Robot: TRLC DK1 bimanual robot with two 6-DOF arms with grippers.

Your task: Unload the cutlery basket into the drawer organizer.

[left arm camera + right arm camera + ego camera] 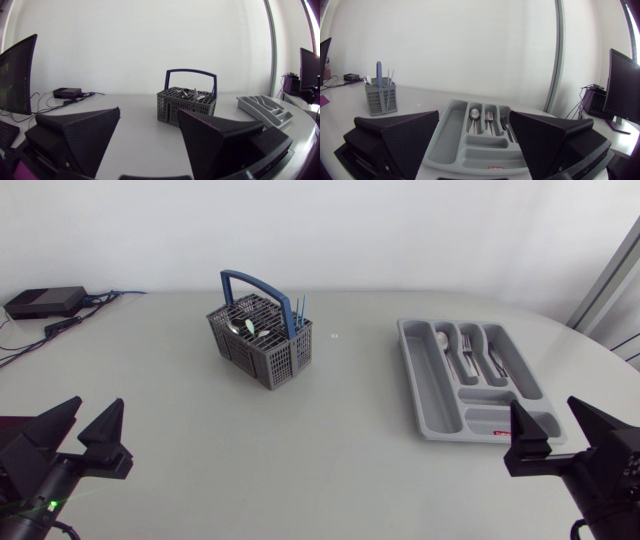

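A grey cutlery basket (259, 341) with a blue handle stands at the table's middle back, with cutlery and two thin green sticks poking out. In the left wrist view the basket (186, 104) is well ahead of my open left gripper (149, 135). The grey drawer organizer (470, 377) lies at the right, with a spoon, fork and knife in its upper slots. My right gripper (555, 422) stands open just in front of the organizer's near end (475, 150). My left gripper (90, 423) rests at the front left, with nothing between its fingers.
A small black box (45, 302) with cables sits at the back left corner. A tiny white speck (334, 335) lies on the table between basket and organizer.
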